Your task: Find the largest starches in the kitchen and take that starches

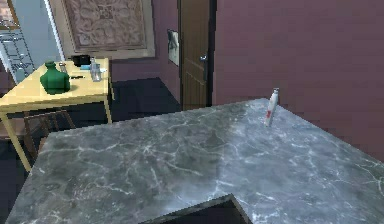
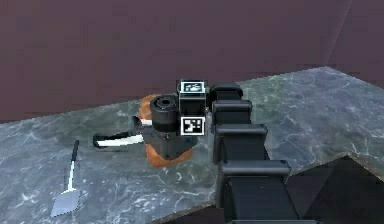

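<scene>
Brown rounded lump (image 2: 155, 153) on grey marble counter (image 2: 300, 110), orange-brown at lower edge, darker on top, partly hidden behind gripper (image 2: 130, 136); cannot tell whether apart or together, nor any hold on the lump; spatula (image 2: 70, 182) lying near, toward arm side view's left.

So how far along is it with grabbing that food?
Done: arm stretched over the marble counter, gripper at a brown-orange lump lying there. In hand: the grab itself; I cannot tell whether it holds anything. Left: lifting the lump clear of the counter.
</scene>
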